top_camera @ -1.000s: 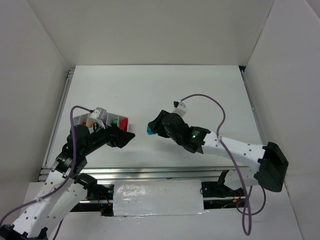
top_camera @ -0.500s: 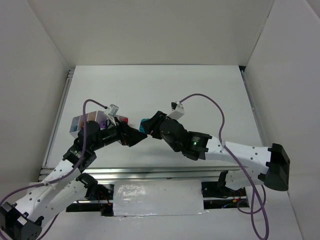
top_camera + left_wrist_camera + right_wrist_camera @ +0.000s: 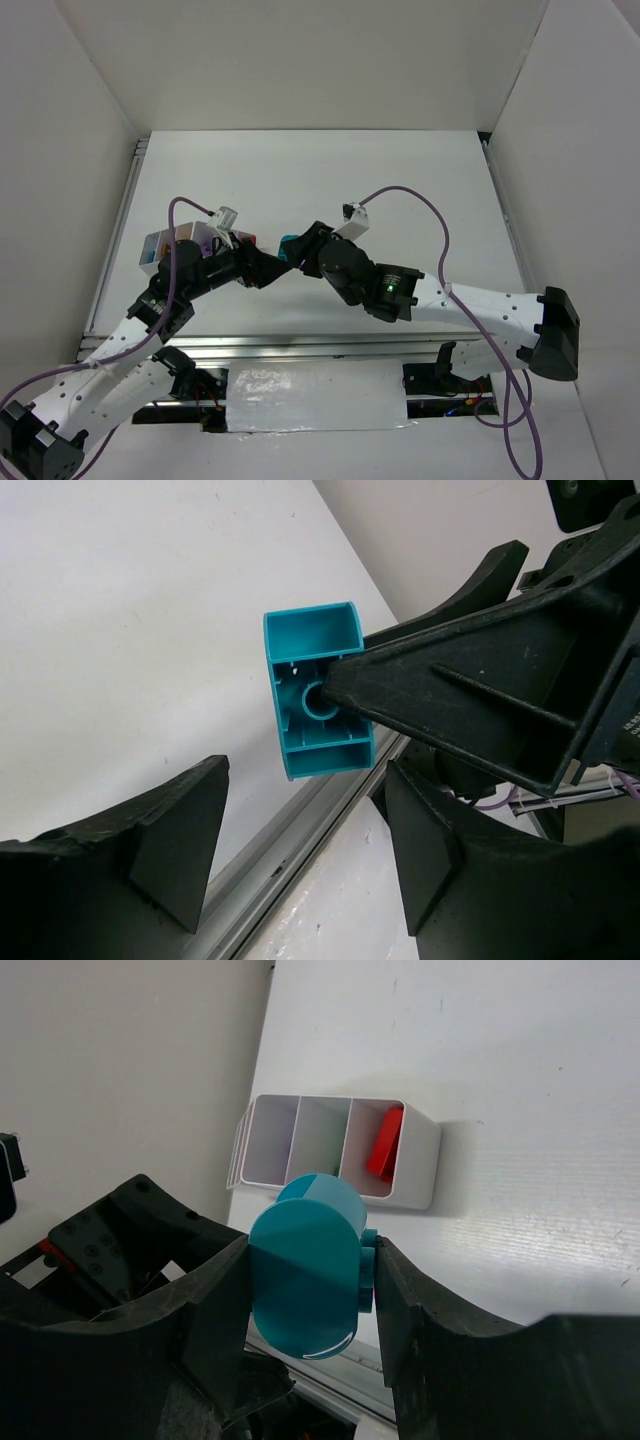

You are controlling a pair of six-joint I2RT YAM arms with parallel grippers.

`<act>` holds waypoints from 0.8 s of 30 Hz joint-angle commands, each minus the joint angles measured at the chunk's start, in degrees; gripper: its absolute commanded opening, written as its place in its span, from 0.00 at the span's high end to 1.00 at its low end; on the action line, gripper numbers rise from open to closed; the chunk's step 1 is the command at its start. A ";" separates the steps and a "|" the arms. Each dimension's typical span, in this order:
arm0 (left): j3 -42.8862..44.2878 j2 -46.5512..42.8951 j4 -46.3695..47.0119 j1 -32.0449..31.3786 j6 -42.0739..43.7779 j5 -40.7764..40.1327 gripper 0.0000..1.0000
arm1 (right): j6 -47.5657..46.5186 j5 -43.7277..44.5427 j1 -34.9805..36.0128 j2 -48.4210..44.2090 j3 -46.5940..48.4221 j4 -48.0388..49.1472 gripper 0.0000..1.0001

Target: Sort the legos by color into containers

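While the white tray [image 3: 412, 1165] sat on the left, half hidden behind the left arm, a red brick [image 3: 383, 1143] lay in its end box. The box beside it maybe held something green, but that was hard to see. Next, the left gripper [image 3: 268, 270] had its fingers spread apart, near the teal brick [image 3: 318, 692] but not touching it. The right gripper [image 3: 300, 252] squeezed that brick tight, above the table [image 3: 350, 180].
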 commanded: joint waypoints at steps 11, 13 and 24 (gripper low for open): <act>2.20 0.64 8.29 -0.30 -0.50 3.50 0.32 | -0.58 1.57 1.34 2.14 3.32 1.78 1.00; 2.20 1.00 8.56 -0.22 -0.68 3.77 0.53 | -0.49 1.74 1.51 2.50 3.85 1.43 1.00; 4.57 1.26 2.78 -0.22 4.66 1.93 1.00 | -1.54 1.57 1.51 0.22 0.52 5.20 0.33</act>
